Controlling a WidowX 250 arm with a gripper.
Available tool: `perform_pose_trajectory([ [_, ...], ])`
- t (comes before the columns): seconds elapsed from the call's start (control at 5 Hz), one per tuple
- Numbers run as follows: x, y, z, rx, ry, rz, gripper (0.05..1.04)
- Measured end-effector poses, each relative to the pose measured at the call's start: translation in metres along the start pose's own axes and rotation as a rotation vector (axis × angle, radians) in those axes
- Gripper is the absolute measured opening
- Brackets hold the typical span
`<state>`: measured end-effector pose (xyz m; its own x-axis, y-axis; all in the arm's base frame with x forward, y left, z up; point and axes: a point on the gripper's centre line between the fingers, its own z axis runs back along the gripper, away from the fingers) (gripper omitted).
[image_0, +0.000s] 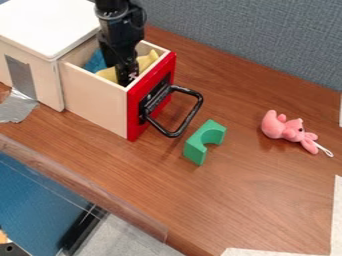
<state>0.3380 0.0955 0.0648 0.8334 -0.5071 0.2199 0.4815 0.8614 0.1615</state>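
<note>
The black gripper (125, 80) hangs down inside the pulled-out wooden drawer (97, 105), its lower end between the side walls. A yellow toy banana lies at its lower end in the drawer, and a blue piece (95, 62) rests toward the back left. Whether the gripper touches the banana I cannot tell. The drawer has a red front (135, 100) with a black handle (194, 112) sticking out. A green arch-shaped block (198, 145) lies on the table just right of the handle. Further right a pink plush toy (290, 129) lies on its side, with a white loop at one end.
The white-topped wooden cabinet (50, 25) stands at the upper left, with grey tape (17, 106) at its base. A grey fabric partition (254, 40) runs behind the brown table (267, 200). The table's front edge slants down from the left.
</note>
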Motion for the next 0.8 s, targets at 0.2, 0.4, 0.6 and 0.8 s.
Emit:
perform_pose_trajectory([
  [0.2, -0.004, -0.001, -0.003, -0.001, 0.003, 0.008, 0.668],
  [0.4, -0.004, -0.002, -0.003, -0.007, -0.002, 0.009, 0.581],
  [0.6, 0.0, -0.002, 0.004, -0.016, -0.039, 0.021, 0.58],
  [0.8, 0.007, -0.001, 0.024, -0.008, -0.111, 0.014, 0.58],
])
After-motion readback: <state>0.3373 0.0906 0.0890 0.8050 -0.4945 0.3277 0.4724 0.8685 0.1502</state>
